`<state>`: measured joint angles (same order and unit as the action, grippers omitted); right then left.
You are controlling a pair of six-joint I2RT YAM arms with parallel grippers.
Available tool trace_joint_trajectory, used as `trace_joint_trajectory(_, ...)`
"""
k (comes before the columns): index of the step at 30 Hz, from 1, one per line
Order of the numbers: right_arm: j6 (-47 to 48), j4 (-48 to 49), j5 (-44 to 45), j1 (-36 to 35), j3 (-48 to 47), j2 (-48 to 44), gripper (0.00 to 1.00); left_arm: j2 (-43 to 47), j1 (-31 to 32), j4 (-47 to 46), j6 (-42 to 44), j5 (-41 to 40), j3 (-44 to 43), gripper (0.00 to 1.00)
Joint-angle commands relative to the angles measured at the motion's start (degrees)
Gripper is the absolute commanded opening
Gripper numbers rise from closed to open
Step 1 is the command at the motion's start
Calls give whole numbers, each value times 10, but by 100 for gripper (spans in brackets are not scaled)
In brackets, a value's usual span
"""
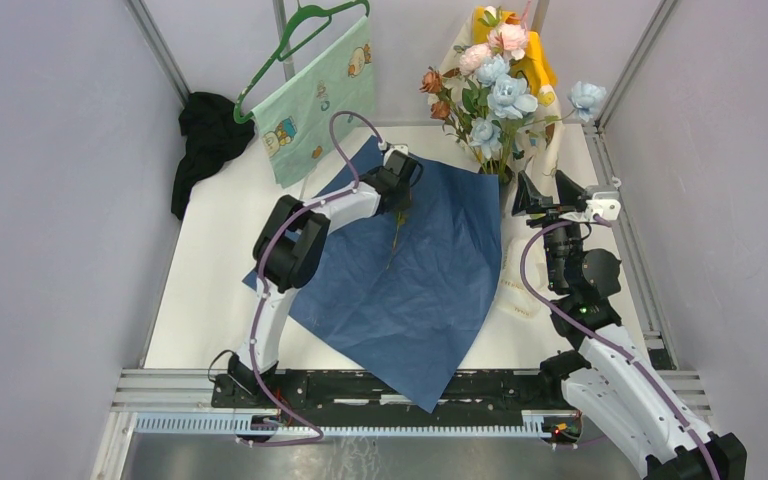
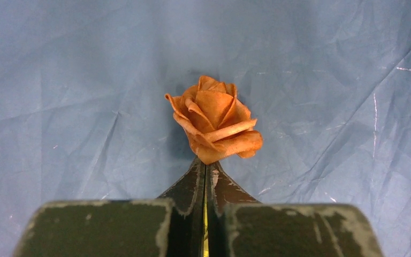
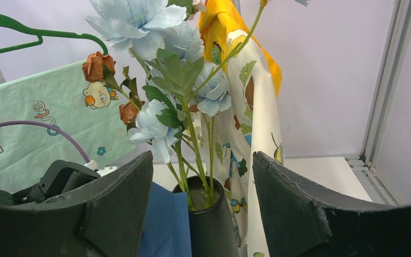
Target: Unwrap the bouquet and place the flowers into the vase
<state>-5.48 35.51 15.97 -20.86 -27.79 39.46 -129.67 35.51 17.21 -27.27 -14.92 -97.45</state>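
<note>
Paper, blue and unfolded, lies on the white table between grey walls. Over it the left gripper pinches a rust-orange rose (its bloom shows only from the left wrist). Farther back, the right gripper stands spread and empty, facing the vase, which holds the other flowers.

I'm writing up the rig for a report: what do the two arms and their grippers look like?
The left arm and right arm have white shells, black joints and a lilac cable each. The left gripper is black, its fingers scuffed pale at the edges; the right gripper has broad black wedge-shaped fingers.
</note>
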Motion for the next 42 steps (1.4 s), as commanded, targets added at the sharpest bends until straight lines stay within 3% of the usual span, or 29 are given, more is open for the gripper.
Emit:
trace_joint_trajectory(1, -10, 22, -8, 3, 0, -5, 74, 59, 4, -41, 18, -29, 31, 2)
trace_joint_trajectory(12, -6, 13, 2, 2, 0, -34, 75, 206, 9, -125, 33, -9, 106, 2)
trace_joint_trajectory(23, 3, 1, 34, 2, 3, -93, 77, 346, 74, -384, 126, 141, 108, 2)
trace_joint_trajectory(26, 8, -3, 37, 2, 2, -102, 77, 360, 83, -478, 130, 245, 112, 2)
trace_joint_trajectory(35, 24, -9, 55, 2, 2, -123, 78, 296, 83, -668, 86, 486, 43, 2)
trace_joint_trajectory(39, 30, -11, 61, 2, 1, -128, 79, 235, 83, -780, 41, 518, 32, 2)
trace_joint_trajectory(42, 36, -12, 65, 2, 0, -130, 79, 175, 82, -953, -23, 513, 44, 2)
